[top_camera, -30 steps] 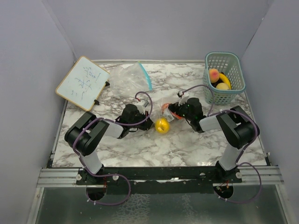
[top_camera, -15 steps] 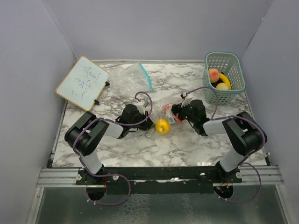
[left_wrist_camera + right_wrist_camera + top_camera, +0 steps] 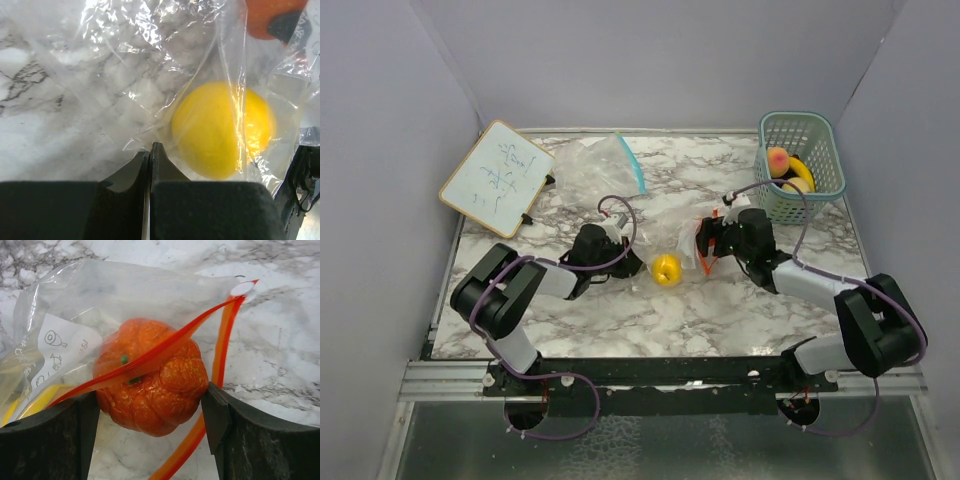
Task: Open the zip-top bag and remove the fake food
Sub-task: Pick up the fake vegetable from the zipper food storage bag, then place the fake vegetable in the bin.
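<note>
Left jaws pinched shut on bag (image 3: 125, 60) film; right jaws clamped across tomato (image 3: 152, 377), we noted. Risk: zip strip (image 3: 225, 335) could snag tomato, yanking bag from left pinch.

The clear bag (image 3: 115, 290), its orange-red zip strip parted, lies crumpled on the tabletop (image 3: 720, 310). A ribbed red-orange tomato (image 3: 155, 390) sits at its mouth, one strip crossing it. A glossy yellow apple (image 3: 220, 130) lies deeper inside, just beside. A peach (image 3: 778, 160) and banana (image 3: 803, 170) rest in the basket (image 3: 820, 135).
</note>
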Controlling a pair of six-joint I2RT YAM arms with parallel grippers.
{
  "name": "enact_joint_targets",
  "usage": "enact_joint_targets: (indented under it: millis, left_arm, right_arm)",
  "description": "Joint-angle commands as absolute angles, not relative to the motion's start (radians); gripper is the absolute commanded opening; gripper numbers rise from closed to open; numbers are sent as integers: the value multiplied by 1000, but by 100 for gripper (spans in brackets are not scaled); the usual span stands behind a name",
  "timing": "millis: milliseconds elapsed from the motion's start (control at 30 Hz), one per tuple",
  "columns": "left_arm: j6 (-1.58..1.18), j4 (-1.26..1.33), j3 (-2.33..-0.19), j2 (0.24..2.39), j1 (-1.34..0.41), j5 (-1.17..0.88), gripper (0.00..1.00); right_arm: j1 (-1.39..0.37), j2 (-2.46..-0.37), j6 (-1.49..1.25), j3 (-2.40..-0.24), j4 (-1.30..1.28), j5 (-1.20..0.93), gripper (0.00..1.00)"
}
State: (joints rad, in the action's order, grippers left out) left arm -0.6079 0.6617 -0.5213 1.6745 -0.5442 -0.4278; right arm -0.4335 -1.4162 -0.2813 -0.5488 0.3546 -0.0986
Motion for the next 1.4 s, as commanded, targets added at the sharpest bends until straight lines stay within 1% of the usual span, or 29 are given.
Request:
enact_joint_targets:
  millis: [0, 133, 233, 367, 600, 867, 967, 1100, 1167, 1200, 1367]
  left_arm:
    - [-621, 668, -505, 1637, -511, -385, 0]
    - [-623, 639, -520, 1656, -503, -387, 0]
    - [-631, 661, -506, 1666, -503, -385, 0]
    - [-643, 686, -489, 1664, -503, -388, 0]
    - [-609, 645, -480, 1619, -503, -382, 0]
    - [-597, 635, -458, 1593, -503, -381, 0]
    - [-592, 630, -450, 1588, -503, -378, 0]
    - [-590, 629, -453, 1592, -503, -382, 0]
    - [-591, 628, -456, 1593, -503, -385, 0]
    - [-591, 628, -458, 1592, -502, -388, 0]
    - [-586, 623, -466, 1599, -503, -392, 0]
  right_arm:
    - [-407, -1301, -268, -612, 171, 4, 62]
    - [-401, -1206, -255, -662, 62, 29, 62]
    - [-397, -1184, -232, -736, -34, 80, 63]
    - [-374, -1164, -209, -798, -76, 163, 64]
    - [-264, -1176, -200, -871, -32, 247, 65]
    - [-93, -1243, -243, -867, 104, 341, 65]
    - [-33, -1274, -257, -867, 131, 345, 65]
    - [4, -1320, -276, -884, 138, 356, 66]
    - [9, -1329, -280, -888, 141, 357, 70]
    - [10, -1331, -279, -892, 144, 360, 73]
    - [10, -1324, -242, -901, 151, 356, 98]
